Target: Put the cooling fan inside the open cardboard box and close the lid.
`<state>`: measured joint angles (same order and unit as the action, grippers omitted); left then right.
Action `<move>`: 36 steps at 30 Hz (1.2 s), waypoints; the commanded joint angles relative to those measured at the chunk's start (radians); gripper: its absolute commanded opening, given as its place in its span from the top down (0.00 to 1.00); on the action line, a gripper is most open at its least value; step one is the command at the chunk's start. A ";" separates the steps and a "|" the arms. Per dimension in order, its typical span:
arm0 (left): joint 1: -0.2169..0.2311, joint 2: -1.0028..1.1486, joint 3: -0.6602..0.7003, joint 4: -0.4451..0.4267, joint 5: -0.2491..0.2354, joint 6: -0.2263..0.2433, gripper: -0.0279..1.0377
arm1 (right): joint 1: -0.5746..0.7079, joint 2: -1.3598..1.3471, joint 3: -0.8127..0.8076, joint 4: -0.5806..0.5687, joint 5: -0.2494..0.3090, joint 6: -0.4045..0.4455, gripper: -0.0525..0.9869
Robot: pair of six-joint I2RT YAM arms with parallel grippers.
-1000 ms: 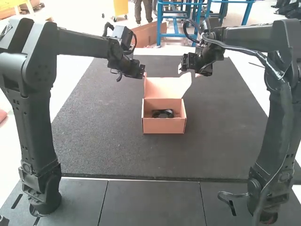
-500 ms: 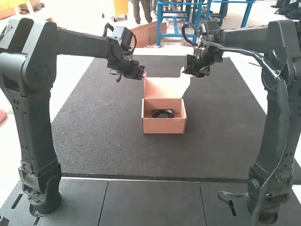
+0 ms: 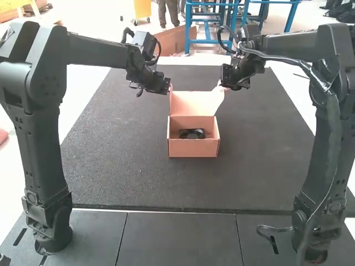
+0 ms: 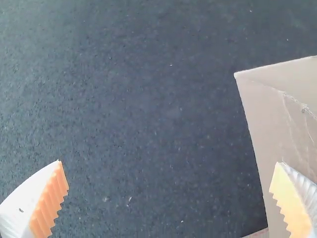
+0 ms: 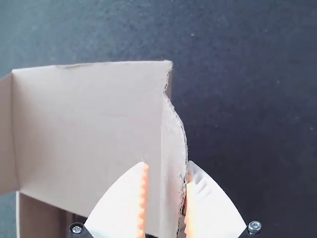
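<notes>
The open cardboard box [image 3: 193, 145] stands mid-mat with the black cooling fan [image 3: 192, 133] lying inside it. Its lid [image 3: 194, 103] stands upright at the back. My left gripper [image 3: 162, 86] hovers at the lid's top left corner, open wide; in the left wrist view [image 4: 167, 164] that lid corner [image 4: 282, 119] sits just inside one orange pad [image 4: 286, 203]. My right gripper [image 3: 224, 86] is at the lid's top right corner. In the right wrist view [image 5: 166, 166] its fingers are closing on the lid's side flap [image 5: 173, 148], one on each side of the torn cardboard edge.
The box rests on a dark mat [image 3: 111, 149] with wide free room all around it. Pale table shows beyond the mat's edges [image 3: 83, 105]. Both arms stretch inward from the sides, above the mat.
My right gripper has stayed at the lid's right corner and closed most of the way around the side flap. The left gripper, the box and the fan have stayed put.
</notes>
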<state>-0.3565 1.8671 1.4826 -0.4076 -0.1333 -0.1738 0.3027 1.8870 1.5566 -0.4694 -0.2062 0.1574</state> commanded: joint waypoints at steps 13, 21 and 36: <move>-0.006 -0.005 0.036 -0.002 0.008 -0.009 0.06 | -0.014 0.001 0.014 0.003 -0.021 0.007 0.88; -0.006 -0.017 0.038 -0.016 0.008 -0.009 0.06 | -0.005 -0.006 0.011 0.002 -0.044 0.005 0.96; -0.019 -0.051 0.033 -0.045 0.008 -0.012 0.06 | 0.050 -0.108 -0.081 -0.014 -0.041 -0.005 0.96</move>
<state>-0.3599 1.8671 1.4826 -0.4526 -0.1329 -0.1741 0.3271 1.8202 1.4952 -0.4736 -0.2298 0.1600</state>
